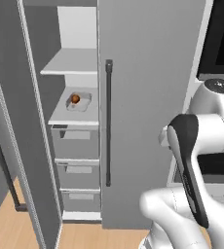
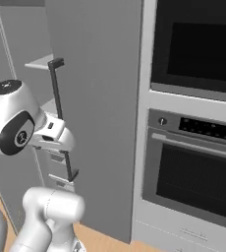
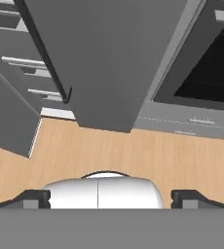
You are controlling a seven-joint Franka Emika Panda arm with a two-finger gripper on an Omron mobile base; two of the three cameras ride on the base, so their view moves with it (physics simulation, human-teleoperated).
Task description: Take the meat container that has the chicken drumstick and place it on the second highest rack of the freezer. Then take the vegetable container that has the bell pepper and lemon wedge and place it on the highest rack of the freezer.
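Left base view: the freezer (image 1: pixel 148 97) stands tall and matte grey, with a long black bar handle (image 1: pixel 108 121) running down the closed right panel. The left door is swung open, showing a smooth grey interior. The highest rack of the freezer (image 1: pixel 70 63) is a flat, light-grey panel. Below it, the second highest rack of the freezer (image 1: pixel 75 116) carries a shallow, clear, square meat container (image 1: pixel 78 102) holding the glossy orange-brown chicken drumstick (image 1: pixel 75 99). Three grey drawer fronts (image 1: pixel 76 168) stack beneath, down to the pale wooden floor (image 1: pixel 7 221).

Right base view: the freezer's flat grey face (image 2: pixel 98 113) sits left of two stacked ovens (image 2: pixel 193 162) with dark glass doors and a strip of controls.

Hand view: the tool (image 3: pixel 109 198) points down at the wood-grain floor (image 3: pixel 133 155), its two small dark fingertips (image 3: pixel 36 198) set wide apart with nothing between them. The freezer's base and an oven's lower edge lie far beyond.
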